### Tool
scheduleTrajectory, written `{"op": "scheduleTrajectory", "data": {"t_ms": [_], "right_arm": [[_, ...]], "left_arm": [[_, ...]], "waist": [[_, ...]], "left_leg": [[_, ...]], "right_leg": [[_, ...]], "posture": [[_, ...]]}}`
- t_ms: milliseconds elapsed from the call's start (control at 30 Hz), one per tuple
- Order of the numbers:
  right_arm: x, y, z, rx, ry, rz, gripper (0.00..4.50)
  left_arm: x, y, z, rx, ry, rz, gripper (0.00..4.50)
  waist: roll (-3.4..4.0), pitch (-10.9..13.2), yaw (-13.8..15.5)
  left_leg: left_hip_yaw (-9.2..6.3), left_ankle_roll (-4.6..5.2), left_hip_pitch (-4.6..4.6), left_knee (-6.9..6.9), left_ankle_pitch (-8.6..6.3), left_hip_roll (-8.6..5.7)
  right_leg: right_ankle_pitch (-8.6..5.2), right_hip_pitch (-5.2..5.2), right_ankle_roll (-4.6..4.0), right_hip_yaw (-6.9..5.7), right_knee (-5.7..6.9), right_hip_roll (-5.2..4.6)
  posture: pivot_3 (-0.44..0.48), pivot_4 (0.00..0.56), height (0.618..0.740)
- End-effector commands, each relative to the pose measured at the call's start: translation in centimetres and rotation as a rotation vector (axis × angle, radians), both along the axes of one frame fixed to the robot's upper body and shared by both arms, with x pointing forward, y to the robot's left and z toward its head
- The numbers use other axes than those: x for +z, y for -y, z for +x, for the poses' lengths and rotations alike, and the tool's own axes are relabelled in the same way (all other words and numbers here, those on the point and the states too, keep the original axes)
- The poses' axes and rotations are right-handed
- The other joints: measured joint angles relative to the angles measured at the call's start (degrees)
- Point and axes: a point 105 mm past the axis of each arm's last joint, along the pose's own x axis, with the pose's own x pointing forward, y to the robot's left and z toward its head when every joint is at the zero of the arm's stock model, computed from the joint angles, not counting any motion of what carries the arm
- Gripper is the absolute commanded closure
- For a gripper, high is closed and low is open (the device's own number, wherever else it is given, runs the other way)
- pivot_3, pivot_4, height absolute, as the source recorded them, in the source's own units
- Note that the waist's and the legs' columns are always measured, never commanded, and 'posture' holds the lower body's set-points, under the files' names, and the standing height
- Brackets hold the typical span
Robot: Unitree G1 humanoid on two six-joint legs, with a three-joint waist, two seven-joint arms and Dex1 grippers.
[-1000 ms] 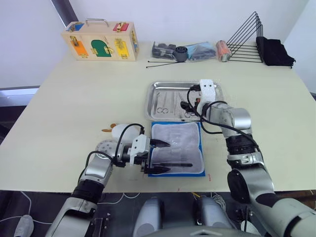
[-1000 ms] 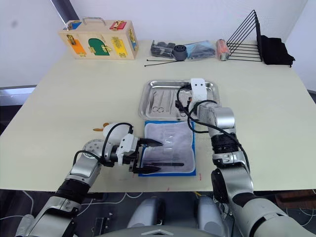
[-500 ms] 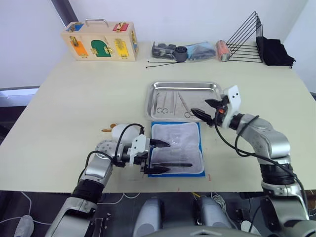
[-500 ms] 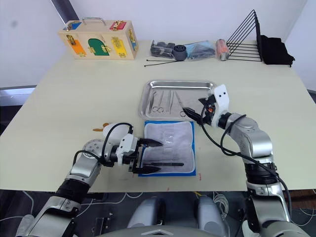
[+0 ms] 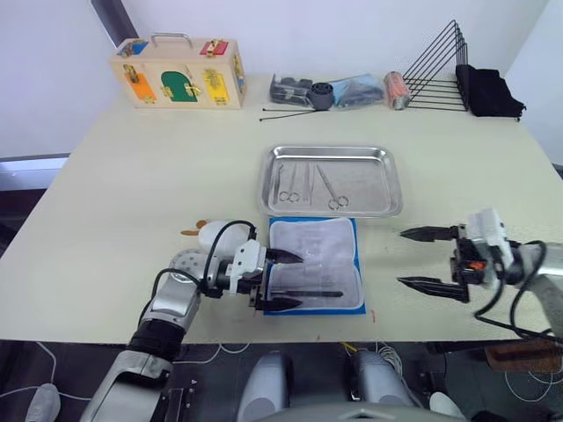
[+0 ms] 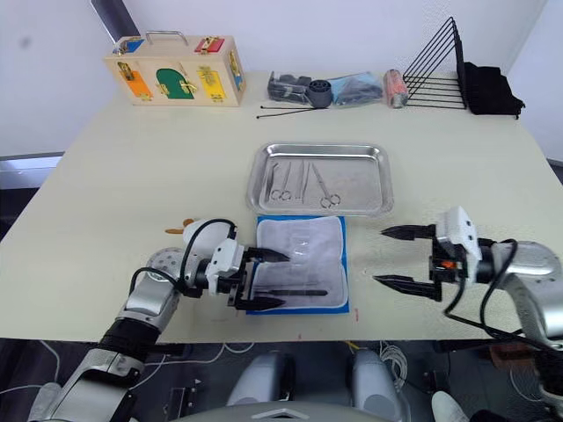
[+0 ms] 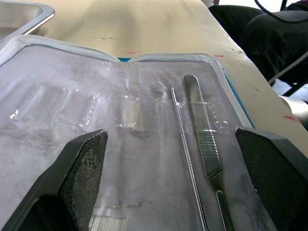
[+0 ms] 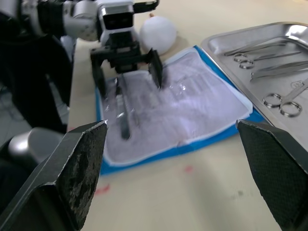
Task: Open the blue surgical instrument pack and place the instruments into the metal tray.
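Observation:
The blue surgical instrument pack (image 5: 315, 264) lies spread open near the table's front edge, its clear whitish inner side up. A dark slim tool (image 5: 310, 294) and a thin probe (image 7: 185, 144) rest on it. My left gripper (image 5: 292, 280) is open at the pack's left edge, and its fingers (image 7: 82, 168) straddle these two instruments without touching them. My right gripper (image 5: 405, 258) hovers open and empty to the right of the pack. Behind the pack stands the metal tray (image 5: 369, 189), holding silvery scissors and forceps (image 5: 308, 183).
A white oval pad (image 5: 214, 236) lies just left of the pack. Along the far edge sit a wooden latch box (image 5: 180, 72), bagged parts (image 5: 339, 90), long black rods (image 5: 290, 112), a black wire rack (image 5: 435, 70) and black cloth (image 5: 488, 90).
My right arm has swung from over the tray to the right and toward the front edge, its gripper open. Scissors now show where it was. The left gripper has not moved.

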Motion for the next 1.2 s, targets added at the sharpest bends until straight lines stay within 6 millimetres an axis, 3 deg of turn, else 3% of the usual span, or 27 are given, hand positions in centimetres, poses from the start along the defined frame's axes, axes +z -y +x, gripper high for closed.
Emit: {"op": "scheduleTrajectory", "data": {"t_ms": [33,300,500,933,1200], "right_arm": [[2.3,1.4,-0.9,0.054,0.050,0.011,0.02],[4.6,4.0,-1.5,0.057,0.083,-0.024,0.02],[5.1,4.2,-1.6,0.065,0.092,-0.036,0.02],[4.5,1.0,-1.2,0.106,0.116,0.017,0.02],[2.1,-3.0,-0.2,0.099,0.137,0.035,0.02]], "left_arm": [[-2.6,-0.8,-1.4,-0.016,-0.110,0.064,0.00],[-2.7,-1.4,-1.4,-0.028,-0.111,0.072,0.00],[-2.8,-1.7,-1.3,-0.036,-0.112,0.078,0.00],[-2.8,-1.7,-1.1,-0.040,-0.108,0.083,0.00],[-2.6,-1.6,-1.1,-0.046,-0.104,0.086,0.00]], "waist": [[0.00,0.00,0.01],[0.01,0.00,-0.04],[0.01,-0.01,-0.10],[0.06,-0.03,-0.08],[0.06,-0.05,-0.07]], "left_leg": [[0.00,0.00,0.00,0.00,0.00,0.00],[0.00,0.00,0.04,0.00,0.00,0.01],[0.02,0.00,0.06,0.00,0.00,0.04],[0.02,0.00,0.09,0.00,0.00,0.04],[0.02,0.00,0.10,0.00,0.00,0.06]], "right_leg": [[0.00,0.00,0.00,-0.01,0.00,0.00],[0.00,0.00,-0.01,0.01,0.05,0.04],[0.00,0.01,-0.01,0.05,0.06,0.08],[0.00,0.00,-0.01,0.09,0.09,0.09],[0.00,0.00,-0.01,0.09,0.13,0.12]], "posture": [[0.000,0.150,0.740],[0.000,0.150,0.740],[0.000,0.150,0.740],[0.000,0.150,0.740],[0.000,0.150,0.740]]}}
